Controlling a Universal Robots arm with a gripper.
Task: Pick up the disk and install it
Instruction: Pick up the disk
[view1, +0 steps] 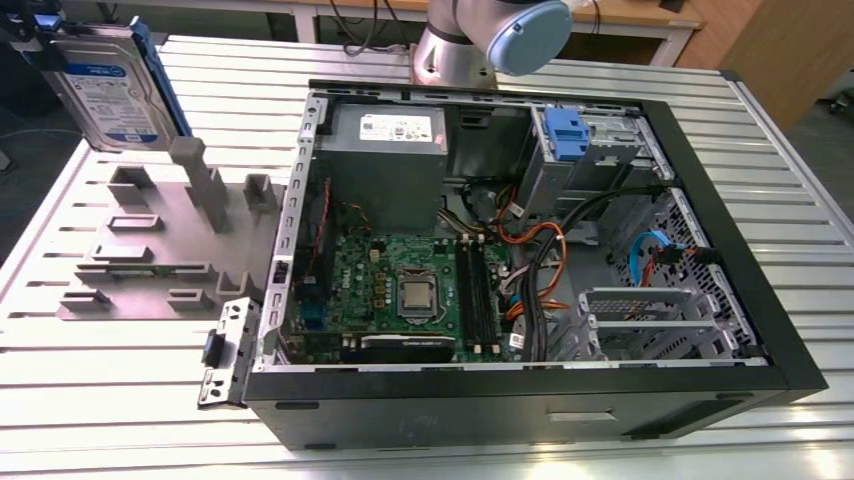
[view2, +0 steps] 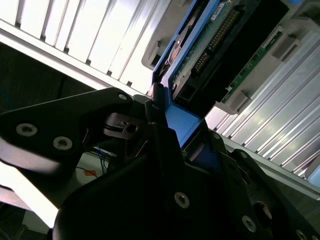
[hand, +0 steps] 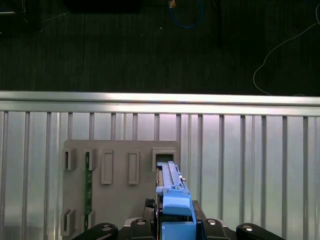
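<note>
The disk (view1: 114, 90), silver with a white-and-blue label and blue carrier rails, stands upright at the exterior view's far left, over the far end of the grey slotted fixture (view1: 147, 240). My gripper (view1: 47, 35) is shut on its upper end. In the second wrist view the dark fingers (view2: 160, 135) clamp the blue carrier (view2: 182, 122), with the disk's circuit-board side (view2: 215, 40) beyond. In the first wrist view the disk (hand: 169, 182) runs edge-on from my gripper (hand: 175, 227) toward a slot (hand: 165, 157). Whether its lower end rests in that slot, I cannot tell.
An open computer case (view1: 787, 330) lies at the exterior view's right, with the blue-latched drive bay (view1: 567, 135), power supply (view1: 387, 150), motherboard (view1: 400, 290) and loose cables. The arm's base (view1: 467, 50) stands behind it. A green board (hand: 87, 180) sits in another fixture slot.
</note>
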